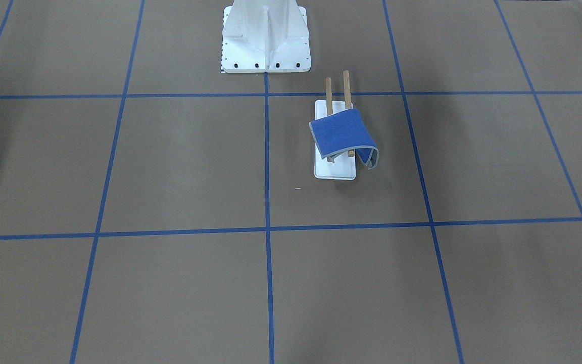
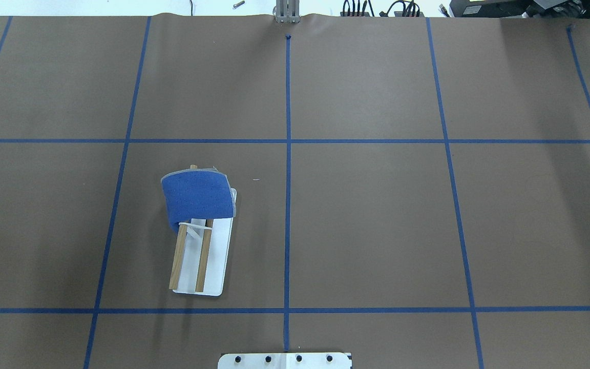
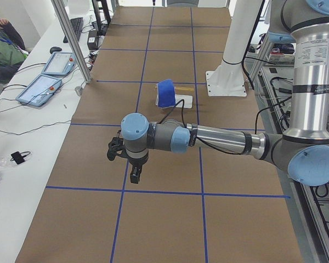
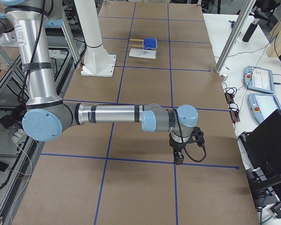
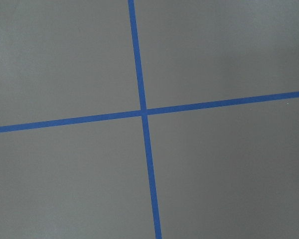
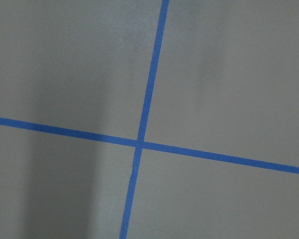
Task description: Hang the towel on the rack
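Small royal-blue square cloth towel (image 1: 341, 134) is hanging draped over the two-dowel brown wooden rack (image 1: 346, 83), mid-frame right; task is looking done. Left gripper (image 3: 134, 174) and right gripper (image 4: 179, 157) are hovering well apart from it, openness impossible to tell.

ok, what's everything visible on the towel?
The towel is a small royal-blue cloth with a light grey hem. It lies draped across both dowels at the end of the rack far from the robot, one side drooping toward the robot's left, its edge curled. Whether that edge reaches the table is unclear.
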